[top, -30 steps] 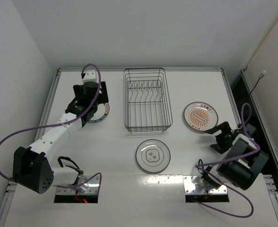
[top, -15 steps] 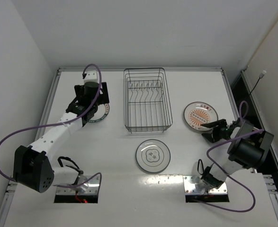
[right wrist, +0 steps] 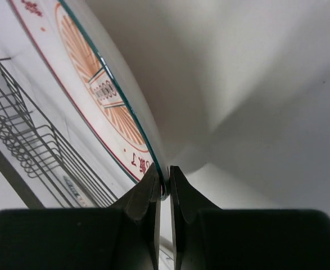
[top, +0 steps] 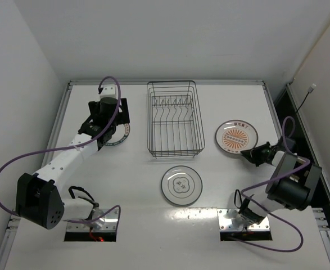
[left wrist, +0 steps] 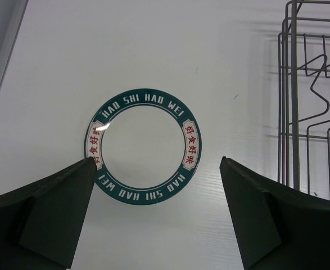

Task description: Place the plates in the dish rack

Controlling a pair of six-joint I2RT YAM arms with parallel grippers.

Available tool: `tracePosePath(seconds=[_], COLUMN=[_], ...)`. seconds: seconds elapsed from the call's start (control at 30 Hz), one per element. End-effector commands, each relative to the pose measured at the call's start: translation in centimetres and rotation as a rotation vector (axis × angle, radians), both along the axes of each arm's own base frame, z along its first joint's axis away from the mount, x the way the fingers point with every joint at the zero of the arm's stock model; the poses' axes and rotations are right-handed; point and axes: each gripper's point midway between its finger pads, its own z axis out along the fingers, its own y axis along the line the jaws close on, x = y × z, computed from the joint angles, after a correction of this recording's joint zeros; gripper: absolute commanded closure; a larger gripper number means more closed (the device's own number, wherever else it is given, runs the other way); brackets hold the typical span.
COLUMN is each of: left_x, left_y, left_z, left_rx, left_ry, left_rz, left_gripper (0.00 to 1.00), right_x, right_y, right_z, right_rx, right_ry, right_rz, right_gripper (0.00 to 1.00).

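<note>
Right wrist view: the right hand is pinched almost closed on the rim of the orange sunburst plate, one finger on each face of the edge; the hold sits at the very lip and looks thin. Seen from above, that plate is on the table to the right of the dish rack, apart from it; whether its gripped edge is clear of the surface cannot be told.

Left wrist view: the left hand stands wide and holds nothing; it hovers over the dark-rimmed plate, its fingers to either side of the plate and touching nothing that I can see. That plate lies flat on the table just left of the rack.

Overhead: the grey-ringed plate lies flat in front of the rack, between the two arms; neither hand is near it. The rack's row of upright prongs at its far end carries no plate; the basket holds nothing.

Assessment: no plate is loaded, so the task is at its start; one grasp is made, on the sunburst plate. What remains, in my judgement: lifting it, turning it on edge, seating it between prongs; then the same for the other two. The shallow pinch could slip under the plate's weight.
</note>
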Motion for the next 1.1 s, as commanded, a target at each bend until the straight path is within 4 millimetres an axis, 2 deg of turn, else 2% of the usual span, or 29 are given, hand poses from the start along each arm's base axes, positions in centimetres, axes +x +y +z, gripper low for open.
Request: tracePosePath(seconds=[0.0, 0.13, 0.23, 0.27, 0.3, 0.33, 0.37, 0.43, 0.47, 0.5, 0.53, 0.57, 0.6, 0.63, 0.7, 0.73, 0.77, 0.8, 0.83, 0.9, 1.0, 1.07], left_x=[0.6, 0.6, 0.6, 0.6, 0.5, 0.5, 0.5, 0.5, 0.5, 0.5, 0.5, 0.6, 0.6, 0.6, 0.6, 0.7, 0.7, 0.7, 0.7, 0.7, 0.8, 0.8], left_y=[-0.7, -0.7, -0.9, -0.9, -0.8, -0.8, -0.8, -0.8, -0.8, -1.0, -1.0, -1.0, -1.0, -1.0, -1.0, -0.9, -0.9, -0.9, -0.9, -0.9, -0.9, -0.9], left_z=[1.7, 1.7, 1.7, 1.7, 2.0, 2.0, 2.0, 2.0, 2.0, 2.0, 2.0, 1.7, 1.7, 1.7, 1.7, 1.3, 1.3, 1.3, 1.3, 1.3, 1.0, 1.0], left_rx=[-0.029, -0.029, -0.033, -0.033, -0.037, -0.037, -0.037, -0.037, -0.037, -0.04, -0.04, -0.037, -0.037, -0.037, -0.037, -0.03, -0.03, -0.03, -0.03, -0.03, -0.027, -0.027], left_ry=[-0.046, -0.046, -0.044, -0.044, -0.053, -0.053, -0.053, -0.053, -0.053, -0.051, -0.051, -0.043, -0.043, -0.043, -0.043, -0.036, -0.036, -0.036, -0.036, -0.036, -0.027, -0.027], left_rz=[-0.014, -0.014, -0.023, -0.023, -0.023, -0.023, -0.023, -0.023, -0.023, -0.031, -0.031, -0.031, -0.031, -0.031, -0.031, -0.023, -0.023, -0.023, -0.023, -0.023, -0.023, -0.023], left_gripper=[0.09, 0.09, 0.09, 0.09, 0.09, 0.09, 0.09, 0.09, 0.09, 0.09, 0.09, 0.09, 0.09, 0.09, 0.09, 0.09, 0.09, 0.09, 0.09, 0.09, 0.09, 0.09], right_x=[-0.3, 0.6, 2.1, 3.2, 3.6, 3.8, 4.9, 6.1, 7.1, 7.7, 8.9, 9.7, 10.3, 11.7, 13.4, 14.2, 15.7, 16.7, 17.0, 18.3, 18.7, 18.8], right_y=[-1.7, -2.4, -2.4, -2.8, -3.4, -2.2, -2.2, -0.4, -0.4, 0.3, 2.0, 2.8, 3.6, 5.2, 6.7, 7.9, 8.6, 9.3, 10.3, 10.9, 12.5, 13.2], right_z=[1.0, 4.0, 8.4, 11.4, 12.6, 13.6, 16.3, 18.7, 21.6, 22.3, 24.8, 25.8, 26.2, 27.0, 27.0, 28.2, 26.1, 26.9, 26.3, 24.9, 23.5, 21.6], right_rx=[-0.167, -0.254, -0.357, -0.427, -0.484, -0.506, -0.557, -0.625, -0.685, -0.704, -0.75, -0.768, -0.791, -0.832, -0.877, -0.906, -0.91, -0.915, -0.936, -0.983, -1.022, -1.052], right_ry=[0.017, -0.046, -0.139, -0.198, -0.193, -0.191, -0.238, -0.272, -0.313, -0.315, -0.359, -0.377, -0.375, -0.369, -0.35, -0.357, -0.304, -0.318, -0.294, -0.242, -0.21, -0.165], right_rz=[0.029, 0.073, 0.109, 0.115, 0.094, 0.124, 0.118, 0.148, 0.122, 0.133, 0.143, 0.149, 0.167, 0.192, 0.222, 0.236, 0.272, 0.273, 0.291, 0.29, 0.314, 0.338], right_gripper=[1.0, 1.0, 1.0, 1.0, 1.0, 1.0, 1.0, 1.0, 1.0, 1.0, 1.0, 1.0, 1.0, 1.0, 1.0, 1.0, 1.0, 1.0, 1.0, 1.0, 1.0, 1.0])
